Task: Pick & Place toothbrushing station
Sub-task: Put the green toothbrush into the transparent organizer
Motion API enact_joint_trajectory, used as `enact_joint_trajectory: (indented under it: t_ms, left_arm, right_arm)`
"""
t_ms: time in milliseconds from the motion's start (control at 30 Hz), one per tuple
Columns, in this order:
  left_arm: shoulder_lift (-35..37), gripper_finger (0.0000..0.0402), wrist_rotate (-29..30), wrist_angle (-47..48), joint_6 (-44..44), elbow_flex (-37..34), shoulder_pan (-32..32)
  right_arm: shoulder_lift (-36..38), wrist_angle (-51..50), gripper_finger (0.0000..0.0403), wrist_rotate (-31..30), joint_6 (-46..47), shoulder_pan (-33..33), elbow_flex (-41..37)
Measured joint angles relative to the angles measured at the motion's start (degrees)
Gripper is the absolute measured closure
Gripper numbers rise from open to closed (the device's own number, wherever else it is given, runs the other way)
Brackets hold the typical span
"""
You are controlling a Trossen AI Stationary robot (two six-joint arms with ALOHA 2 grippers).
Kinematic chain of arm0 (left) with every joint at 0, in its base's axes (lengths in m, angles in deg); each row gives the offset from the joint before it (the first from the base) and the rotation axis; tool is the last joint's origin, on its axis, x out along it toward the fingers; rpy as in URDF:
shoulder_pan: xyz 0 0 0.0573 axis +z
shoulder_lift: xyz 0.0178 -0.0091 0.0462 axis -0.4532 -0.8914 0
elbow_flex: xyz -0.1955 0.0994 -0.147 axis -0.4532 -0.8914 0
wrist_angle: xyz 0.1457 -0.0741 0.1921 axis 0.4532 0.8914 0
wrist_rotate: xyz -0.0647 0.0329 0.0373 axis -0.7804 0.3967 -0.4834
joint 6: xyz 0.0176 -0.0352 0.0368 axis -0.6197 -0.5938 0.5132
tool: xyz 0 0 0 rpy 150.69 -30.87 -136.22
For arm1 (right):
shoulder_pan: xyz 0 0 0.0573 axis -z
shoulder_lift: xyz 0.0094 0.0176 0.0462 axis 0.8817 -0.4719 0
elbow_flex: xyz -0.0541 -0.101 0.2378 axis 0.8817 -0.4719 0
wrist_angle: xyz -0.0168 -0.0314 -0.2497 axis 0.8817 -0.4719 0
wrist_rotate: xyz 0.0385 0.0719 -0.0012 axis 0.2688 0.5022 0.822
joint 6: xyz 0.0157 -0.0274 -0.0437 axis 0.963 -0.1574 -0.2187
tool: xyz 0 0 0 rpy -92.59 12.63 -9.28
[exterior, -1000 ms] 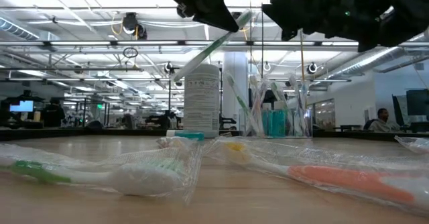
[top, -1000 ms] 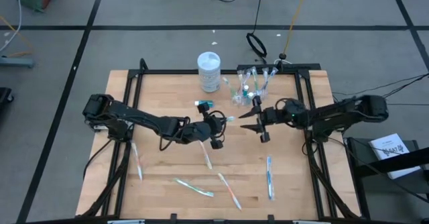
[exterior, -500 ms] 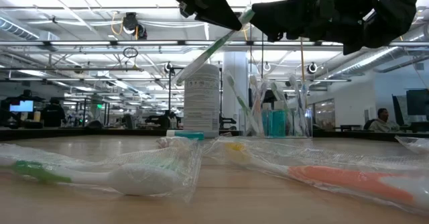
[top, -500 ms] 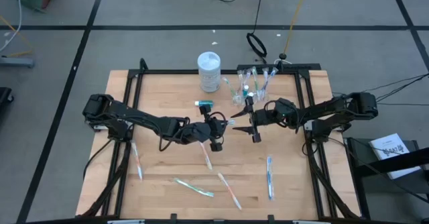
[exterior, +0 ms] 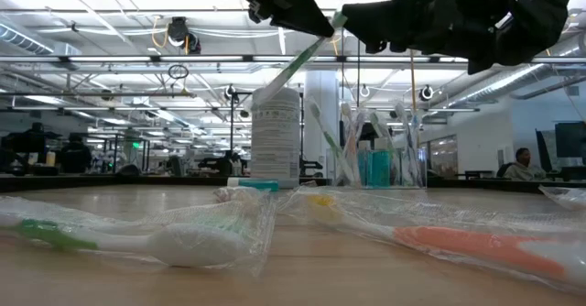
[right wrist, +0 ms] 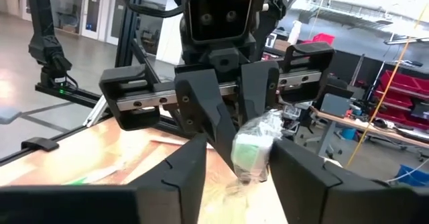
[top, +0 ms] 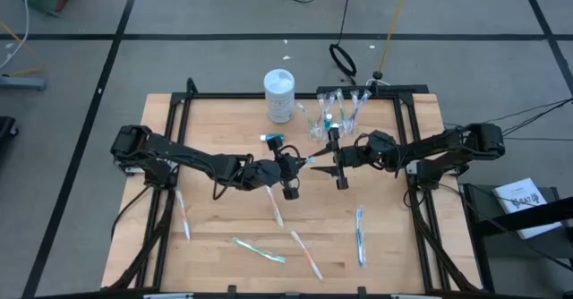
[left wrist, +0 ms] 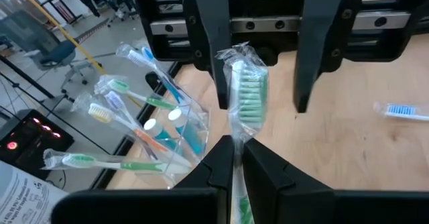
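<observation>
Wooden table (top: 224, 218), left claw (top: 288, 163) pinching wrapped toothbrush (left wrist: 247, 96), right claw (top: 336, 162) spread around its head

Bare board lies open between the scattered wrapped toothbrushes (top: 274, 207); the cup (top: 329, 123) and canister (top: 279, 96) (both upright) block the far edge.

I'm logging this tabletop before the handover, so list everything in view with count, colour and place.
Held toothbrush: one, green-bristled, wrapped, between both grippers above table centre.
Clear cup: one, holding several toothbrushes and blue tubes, far edge.
White canister: one, far edge, beside the cup.
Loose toothbrushes: about five, wrapped, on the near half.
Teal item: one, small, near the canister.
Table: one, pale wood.
Left gripper: shut on the toothbrush handle.
Right gripper: fingers either side of its head, apart.
</observation>
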Motion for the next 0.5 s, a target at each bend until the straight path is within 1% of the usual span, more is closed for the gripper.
enact_joint_trajectory:
  t_ms: [233,500]
  left_arm:
    - [0.0,0.0376,-0.21,0.02,-0.22,0.0,-0.04]
    - [0.0,0.0376,-0.21,-0.09,-1.16,0.0,-0.04]
  right_arm:
    - [0.01,-0.11,0.0305,-0.11,-0.68,0.02,0.0]
    - [0.04,-0.13,0.0331,-0.14,-0.57,0.02,0.0]
